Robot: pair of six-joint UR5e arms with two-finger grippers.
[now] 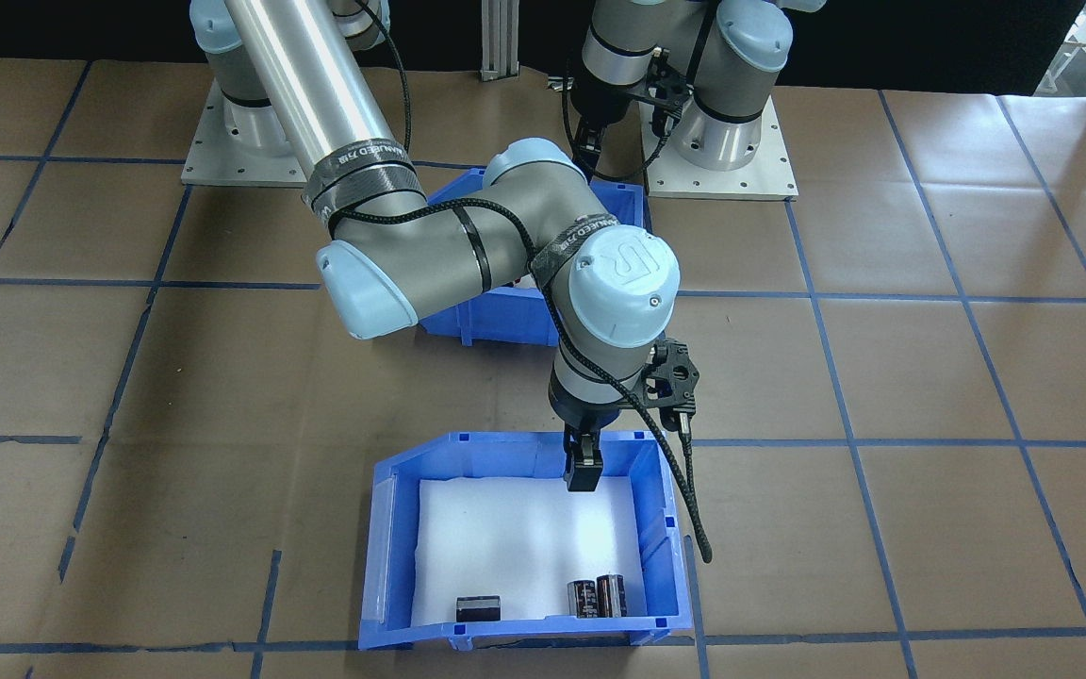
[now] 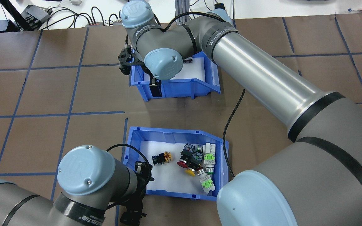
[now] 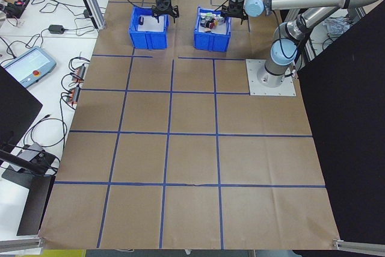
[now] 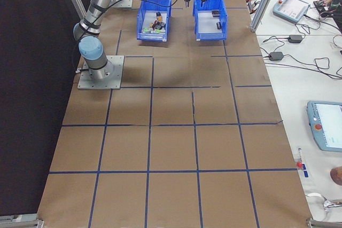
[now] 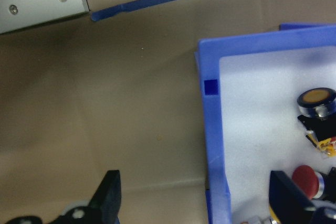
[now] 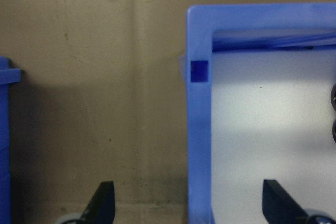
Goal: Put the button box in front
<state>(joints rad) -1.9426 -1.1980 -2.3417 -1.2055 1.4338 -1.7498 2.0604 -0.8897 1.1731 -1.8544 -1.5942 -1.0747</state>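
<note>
Right gripper (image 6: 190,205) on the long silver-and-grey arm hung with its jaws spread wide, one black finger outside and one inside a wall of the farther bin, gripping nothing. Left gripper (image 5: 194,198) stood just the same, released, straddling the 6 o'clock wall of the button box as seen from over the robot's shoulders. I could not tell whether either pair of fingers touched the plastic.

Under them lay the brown paper-covered table (image 2: 42,94), marked off in squares by blue tape. On it sat two matching bins. The blue plastic button box with a white foam floor (image 2: 168,135) was the one nearer the robot, its sloped-cut end towards 3 o'clock. The other blue plastic bin with a white foam floor (image 2: 181,88) sat at 12 o'clock from it, farther out, near it but with bare paper between them.

Inside the button box, a cluster of colourful push-buttons in red, yellow, green, black and silver (image 2: 196,161) lay towards the 3 o'clock side, and a lone black-and-yellow push-button (image 2: 161,158) lay apart from it, near the middle. In the farther bin, from the camera across the table, two black cylinders (image 1: 597,597) stood side by side against the 6 o'clock wall, and a third black cylinder (image 1: 478,608) lay at 7 o'clock.
</note>
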